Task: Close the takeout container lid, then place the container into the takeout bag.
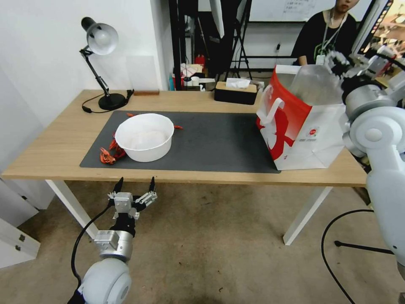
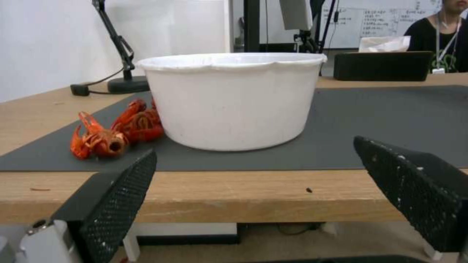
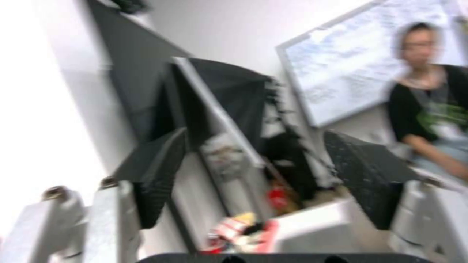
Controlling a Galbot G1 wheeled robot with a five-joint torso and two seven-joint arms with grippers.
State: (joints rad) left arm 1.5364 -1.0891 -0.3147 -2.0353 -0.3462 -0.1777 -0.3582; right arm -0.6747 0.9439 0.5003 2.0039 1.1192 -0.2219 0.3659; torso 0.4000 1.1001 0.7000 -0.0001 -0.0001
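While the left gripper (image 1: 135,182) hangs just above counter (image 1: 55,147) height, jaws spread. Right gripper (image 1: 337,63), above the bag (image 1: 303,131), jaws spread, empty.

Even, bright indoor light falls from above; shadows under the bowl (image 1: 144,137) and bag (image 1: 301,122) on the counter (image 1: 63,147) are soft and short. The lamp (image 1: 101,40) head looks pale, with no clear beam. The white wall glares at the upper left of the head view, whose straight edges bow outward. The left wrist view is sharp on the bowl, softer on its near pincer (image 2: 258,193). The right wrist view is smeared by motion blur throughout, and a washed-out white patch covers one side.
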